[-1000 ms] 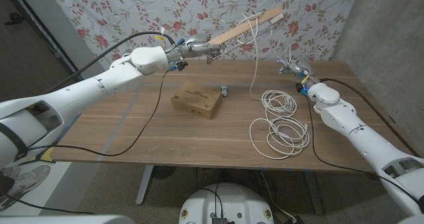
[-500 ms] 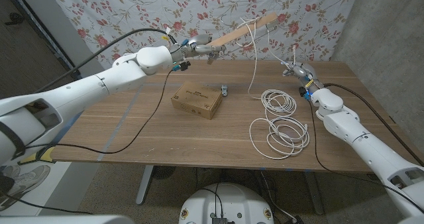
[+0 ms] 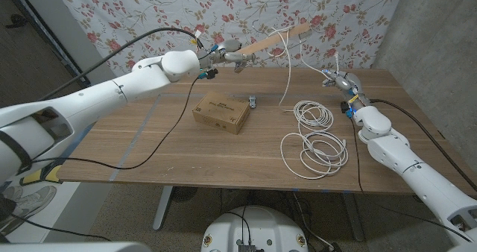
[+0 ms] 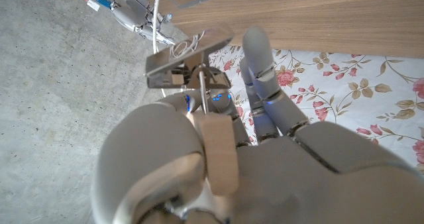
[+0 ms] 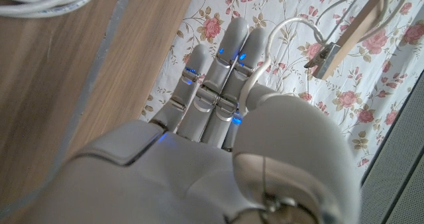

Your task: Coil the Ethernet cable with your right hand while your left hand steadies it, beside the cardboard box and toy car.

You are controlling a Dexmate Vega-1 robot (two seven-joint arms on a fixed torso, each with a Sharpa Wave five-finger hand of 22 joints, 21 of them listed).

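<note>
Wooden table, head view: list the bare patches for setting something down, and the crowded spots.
Bare: the wooden table left of the brown cardboard box, and its near edge. Crowded: right half, under the white Ethernet cable coils; small toy car beside the box.

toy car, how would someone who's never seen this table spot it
Find the cardboard box near the middle of the wooden table. The toy car sits just off its far right corner, toward the white cable coils. It is the only tiny grey thing there.
</note>
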